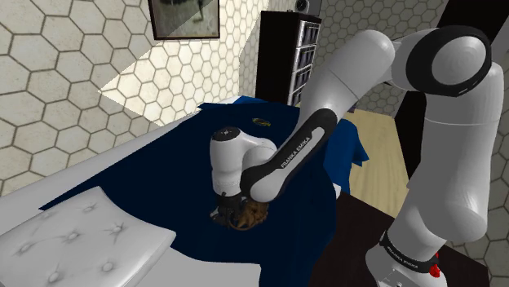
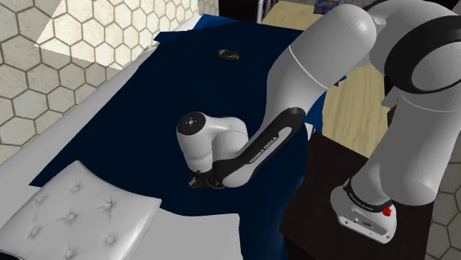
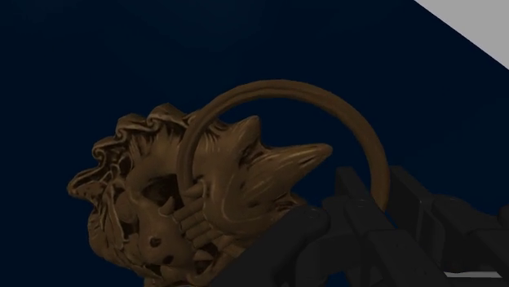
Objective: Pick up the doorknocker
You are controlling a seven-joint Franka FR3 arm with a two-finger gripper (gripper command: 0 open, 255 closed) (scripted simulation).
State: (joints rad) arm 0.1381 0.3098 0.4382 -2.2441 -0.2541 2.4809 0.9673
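Pincer [image 3: 351,218] is down at the doorknocker [image 3: 204,204]. Its black parts overlap the ring [image 3: 281,86] at the ring's 4 o'clock side. Clamped or merely alongside: cannot tell.

Shoulder view: pincer [image 1: 232,205] points straight down. The doorknocker [image 1: 247,216] lies flat on the navy blanket [image 1: 163,163] of the bed [image 1: 49,183], near the blanket's stand-side edge.

Handling, judged: a brown cast lion face with a metallic look, so probably heavy for its bulk, rigid and not fragile. The relief is lumpy and rounded, and a grip could slip there. The ring is thin and even and reaches clear of the mane at 12 o'clock. That makes it the best hold, though the head may swing beneath it. The soft bedding will give under downward pressure.

Farther out:
- White tufted pillow [image 1: 81,236] at 8 o'clock of the doorknocker.
- Small dark object [image 1: 261,122] at 12 o'clock, well apart.
- Dark shelving [image 1: 285,61] beyond that.
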